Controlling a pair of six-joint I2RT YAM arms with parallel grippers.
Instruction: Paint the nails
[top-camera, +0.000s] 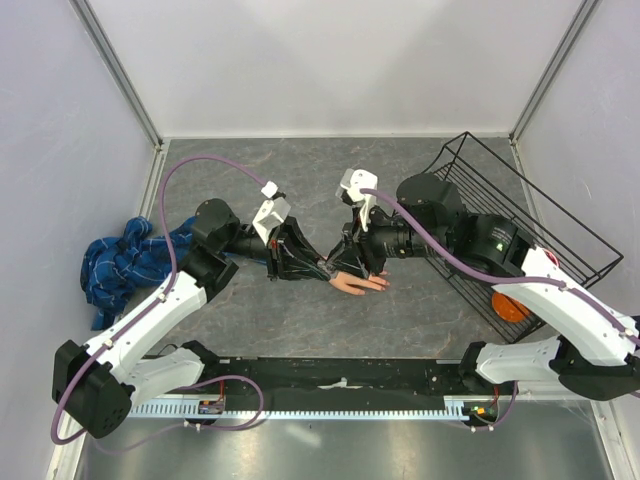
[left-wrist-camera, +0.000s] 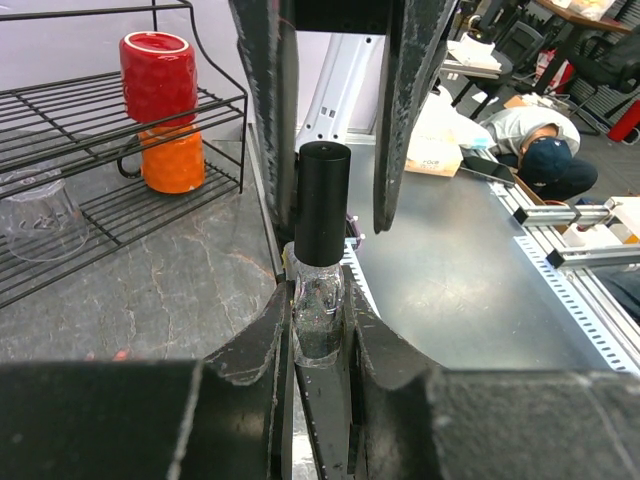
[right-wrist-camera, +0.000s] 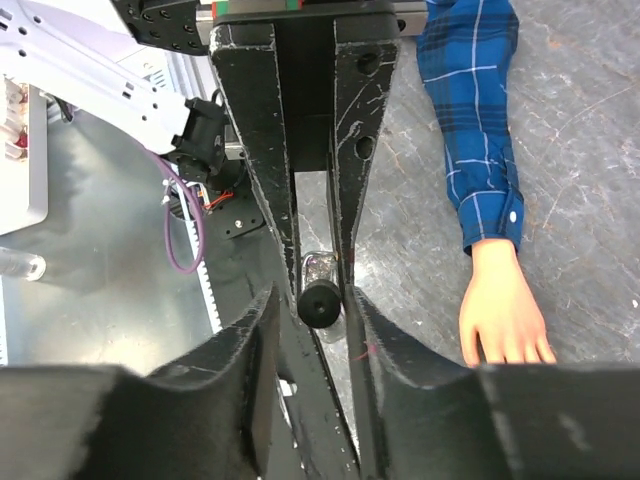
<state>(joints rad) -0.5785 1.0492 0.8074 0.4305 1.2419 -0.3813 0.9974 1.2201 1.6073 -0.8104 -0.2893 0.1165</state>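
Two robot arms meet over a grey stone-patterned table (top-camera: 240, 320), seen from above and from each wrist. The left gripper (left-wrist-camera: 318, 300) is clamped tight on the clear glass body of a small nail polish bottle (left-wrist-camera: 318, 340), holding it upright near the mannequin hand (right-wrist-camera: 503, 305). The right gripper (right-wrist-camera: 315, 310) reaches in from the opposite side. Its jaws are drawn narrow and stand on either side of the bottle's tall black cap (left-wrist-camera: 322, 195). One finger looks to be against the cap, but a sliver of gap shows at the other, so it does not grip it yet. The cap sits on the bottle and no brush is in sight. The pale peach hand lies flat on the table at the end of a blue plaid sleeve (right-wrist-camera: 475, 120), its fingers spread and pointing toward the robot's right. The nails (right-wrist-camera: 515, 352) are at those fingertips, just beside the two grippers. They are too small to make out well, and no colour shows on them. A black wire rack (top-camera: 520, 210) stands at the right, with a red mug (left-wrist-camera: 160, 75) on the shelf above an orange mug (left-wrist-camera: 172, 160). By the look of it the task is at its opening step: the bottle is secured, while taking off the cap, drawing out the brush and painting every nail are all left to do
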